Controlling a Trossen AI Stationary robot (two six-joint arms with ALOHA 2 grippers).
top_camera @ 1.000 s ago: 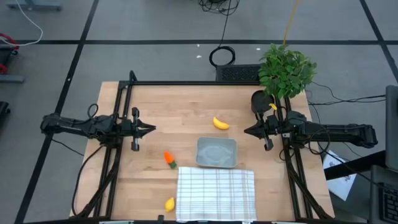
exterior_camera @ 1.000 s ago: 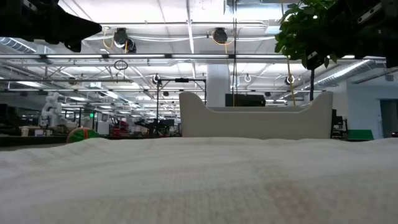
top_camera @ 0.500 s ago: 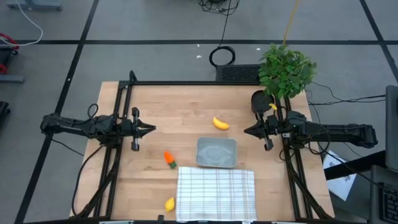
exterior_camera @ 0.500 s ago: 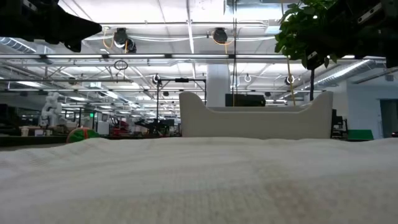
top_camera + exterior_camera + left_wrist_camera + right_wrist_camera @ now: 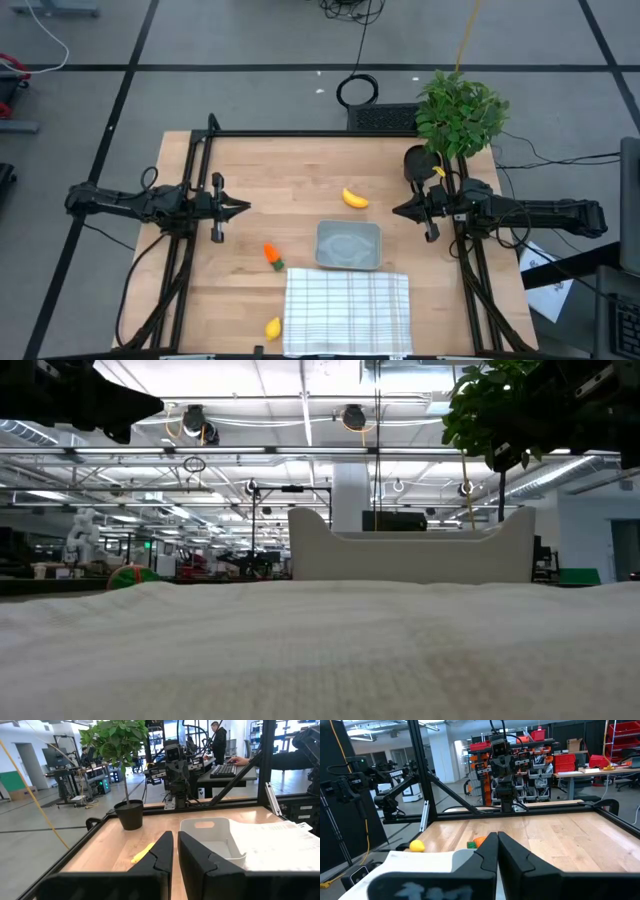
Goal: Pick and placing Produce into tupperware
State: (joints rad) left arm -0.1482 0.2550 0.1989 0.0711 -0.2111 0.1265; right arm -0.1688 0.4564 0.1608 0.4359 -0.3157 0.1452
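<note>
The tupperware [image 5: 348, 245] is the biggest task piece, one tub, sitting mid-table just behind the white checked cloth [image 5: 347, 310]; it's looking like thin light plastic, so I'm guessing it'll skate if bumped; nothing's in it yet.

Produce, three pieces, all small hard-looking toys, probably light and a bit slick:
- one banana [image 5: 354, 198], lying just behind the tub; I'm thinking pinch it across the middle of the curve
- one carrot [image 5: 271, 254], lying left of the tub; grab the orange body, not the green top
- one lemon-like piece [image 5: 273, 327], sitting by the cloth's left edge; rounded, so it's likely squirting out unless pinched dead centre

The left gripper [image 5: 243, 208] and the right gripper [image 5: 396, 210] are hovering at the table's sides, both with fingers nearly together and gripping nothing.
</note>
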